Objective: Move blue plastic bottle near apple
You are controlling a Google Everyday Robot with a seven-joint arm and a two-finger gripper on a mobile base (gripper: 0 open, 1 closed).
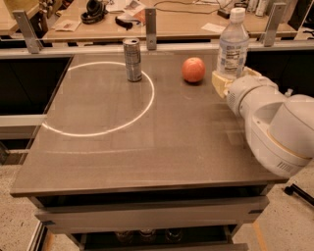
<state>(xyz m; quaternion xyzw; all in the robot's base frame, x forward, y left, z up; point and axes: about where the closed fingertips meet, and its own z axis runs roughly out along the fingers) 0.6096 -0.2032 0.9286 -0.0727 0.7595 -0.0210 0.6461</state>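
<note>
Bluish bottle (232, 49) was held upright at the right rear of the table (147, 142), clamped low by the gripper (234, 78), just right of the apple (194, 69). Label print was unreadable.

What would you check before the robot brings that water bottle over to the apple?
1. The gripper is shut around the blue plastic bottle, low on its body: ok.
2. Bottle upright, with its white cap on: ok.
3. The table between bottle and apple is bare: ok.
4. The silver can stands well clear, beyond the apple: ok.
5. Bottle's bottom lifted off the table: cannot tell.
</note>
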